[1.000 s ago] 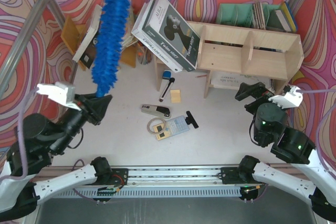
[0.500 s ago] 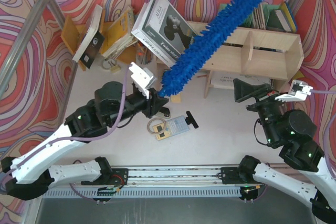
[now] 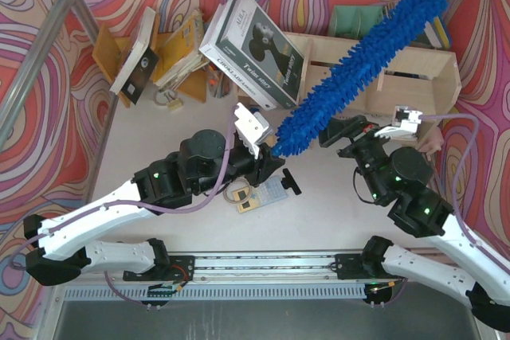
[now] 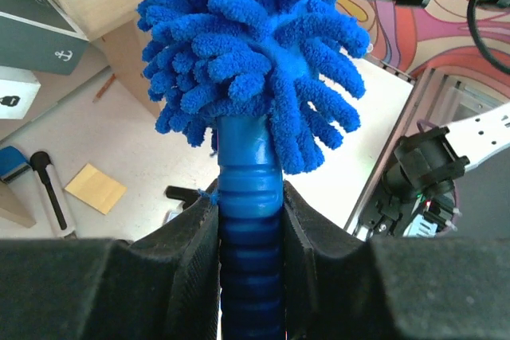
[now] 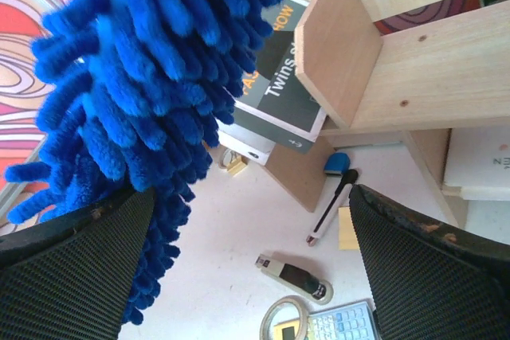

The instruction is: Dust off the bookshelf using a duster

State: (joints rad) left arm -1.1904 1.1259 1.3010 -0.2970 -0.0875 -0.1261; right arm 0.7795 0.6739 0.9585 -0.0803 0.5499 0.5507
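Starting at the near side, what has the left gripper (image 3: 273,158) got?

Its fingers (image 4: 191,244) are clamped on the ribbed blue handle of the duster (image 3: 358,69), just below where the fluff begins.

And the right gripper (image 3: 339,134)?

Its jaws are spread wide and closed on nothing. In its wrist view the duster's fluff (image 5: 135,77) hangs just beside one finger.

What lies on the table (image 3: 199,117) between the arms?

A calculator (image 3: 267,190) sits just on the near side of the left gripper, with a marker (image 5: 331,209) and a yellow note (image 4: 94,189) farther out.

Where does the duster run?

From the left gripper it slants up and away to the right. In the top view its head crosses the bookshelf (image 3: 414,89), but I cannot tell whether it touches the wood. A black-and-white box (image 3: 255,49) leans on the shelf's left end
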